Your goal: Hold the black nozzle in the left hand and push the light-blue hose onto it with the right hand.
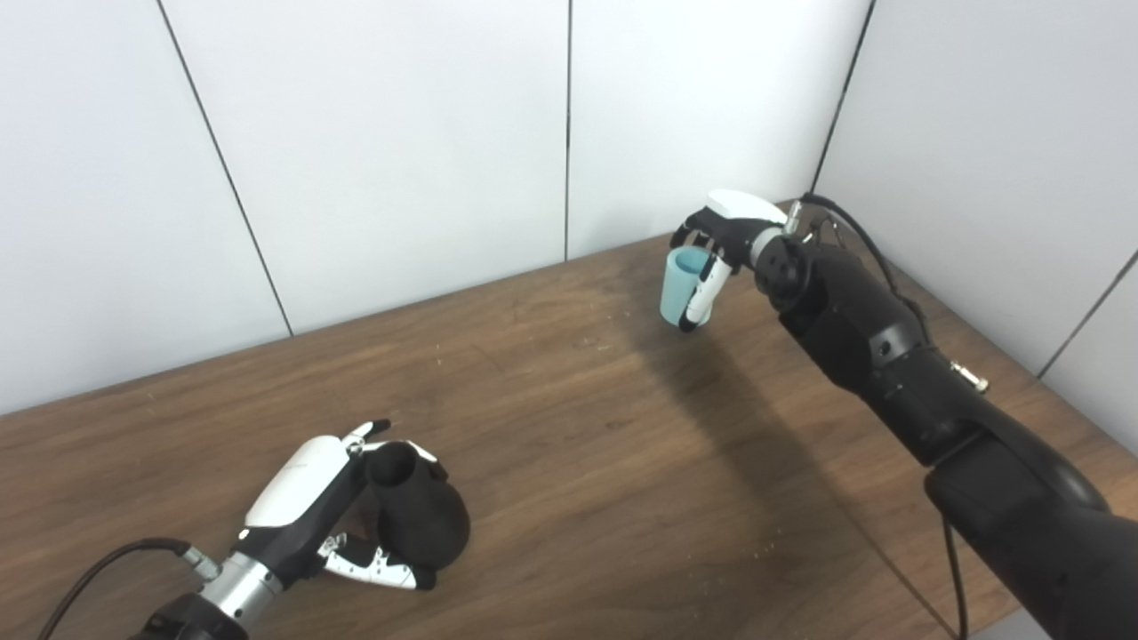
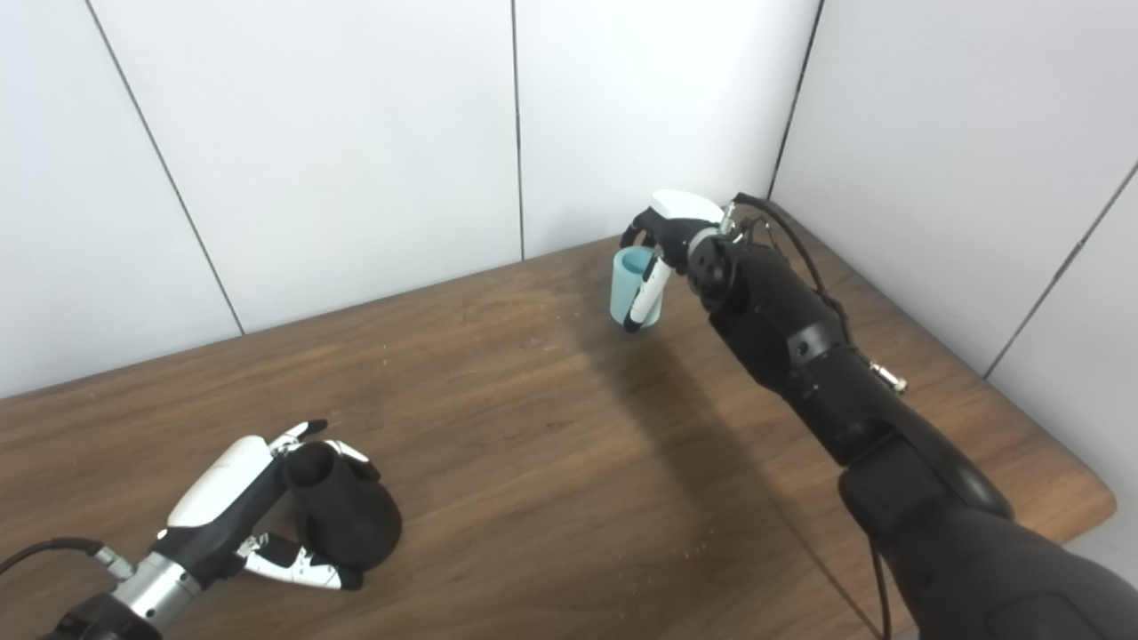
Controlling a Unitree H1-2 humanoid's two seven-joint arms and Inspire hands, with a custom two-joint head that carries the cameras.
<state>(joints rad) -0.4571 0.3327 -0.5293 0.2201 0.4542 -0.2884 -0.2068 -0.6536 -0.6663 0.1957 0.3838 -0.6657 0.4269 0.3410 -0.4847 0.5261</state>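
The black nozzle (image 1: 416, 508) stands on the wooden table (image 1: 578, 444) at the near left, wide base down and narrow open neck up. My left hand (image 1: 307, 502) wraps it, fingers behind the neck and thumb under the base in front. At the far right the short light-blue hose (image 1: 680, 283) stands upright with its open end up. My right hand (image 1: 722, 238) is still partly open around it from above and behind, one white finger running down its front. The two pieces are far apart.
White wall panels (image 1: 400, 151) close the table at the back and on the right, and the right hand is near that corner. The table's right edge (image 2: 1098, 498) shows rounded at the near right. A cable (image 1: 853, 231) loops off the right forearm.
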